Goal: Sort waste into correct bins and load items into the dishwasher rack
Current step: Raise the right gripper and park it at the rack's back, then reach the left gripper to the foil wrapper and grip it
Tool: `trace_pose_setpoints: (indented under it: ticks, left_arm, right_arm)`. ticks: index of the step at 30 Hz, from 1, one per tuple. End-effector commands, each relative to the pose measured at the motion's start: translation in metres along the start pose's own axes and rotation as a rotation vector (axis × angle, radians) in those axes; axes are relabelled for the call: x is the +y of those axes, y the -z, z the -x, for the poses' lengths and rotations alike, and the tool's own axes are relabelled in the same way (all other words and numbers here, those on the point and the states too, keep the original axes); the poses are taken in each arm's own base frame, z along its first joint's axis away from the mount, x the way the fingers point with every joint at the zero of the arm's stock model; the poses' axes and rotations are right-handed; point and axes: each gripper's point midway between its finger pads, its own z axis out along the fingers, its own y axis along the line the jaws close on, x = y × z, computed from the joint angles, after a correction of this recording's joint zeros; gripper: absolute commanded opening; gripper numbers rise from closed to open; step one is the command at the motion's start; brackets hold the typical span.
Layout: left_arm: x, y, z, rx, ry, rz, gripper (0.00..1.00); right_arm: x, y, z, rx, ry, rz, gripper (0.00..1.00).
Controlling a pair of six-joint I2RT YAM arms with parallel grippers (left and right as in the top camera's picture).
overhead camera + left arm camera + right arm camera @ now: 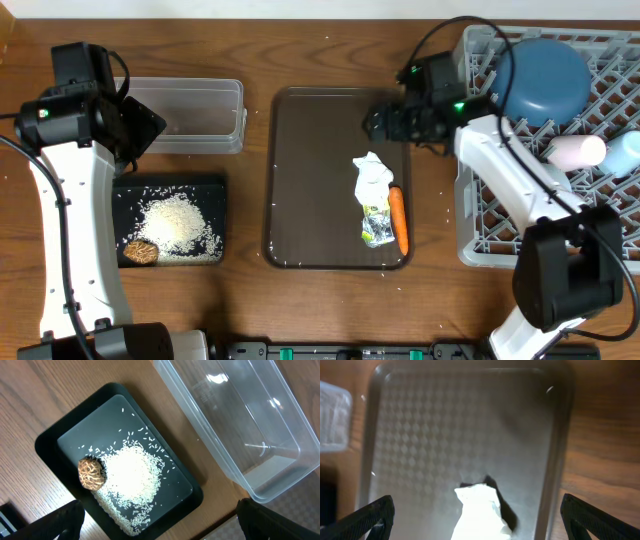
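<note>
Both spread wide apart: left hand (pixel 167 521) by black tray (pixel 52 435), right hand (pixel 485 517) near wrapper (pixel 371 188), its print unreadably small

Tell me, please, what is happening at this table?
The right claw hovers open over the brown tray, where the wrapper and carrot lie. The left claw, also open, hangs by the clear tub. Rice and a brown lump are in the black tray; plate and cups sit in the rack.

Soft, even indoor light; the overhead view is sharp with faint shadows. The left wrist view is crisp, with white glare on the clear tub (pixel 250 435). The right wrist view is blurred, and the white wrapper (pixel 480 512) is overexposed.
</note>
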Motion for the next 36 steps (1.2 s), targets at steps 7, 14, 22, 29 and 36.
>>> trace_pose_setpoints:
  ticks: [7, 14, 22, 29, 36]
  left_arm:
    - [0.001, 0.008, 0.004, -0.023, 0.023, -0.008, 0.98]
    - [0.001, 0.008, 0.004, -0.023, 0.023, -0.008, 0.98]
    - [0.001, 0.008, 0.004, -0.024, 0.023, -0.009, 0.98]
    - [0.0, 0.008, 0.006, -0.031, 0.026, -0.016, 0.98]
    - [-0.024, 0.011, -0.02, 0.114, 0.013, -0.155, 0.99]
  right_arm:
    - [-0.046, 0.093, 0.124, -0.315, -0.121, 0.062, 0.99]
    - [-0.133, 0.139, 0.15, -0.433, -0.246, -0.035, 0.99]
    - [-0.183, 0.153, 0.137, -0.42, -0.346, -0.098, 0.99]
    - [-0.192, 0.158, 0.136, -0.426, -0.362, -0.108, 0.99]
    - [-0.192, 0.157, 0.136, -0.426, -0.362, -0.108, 0.99]
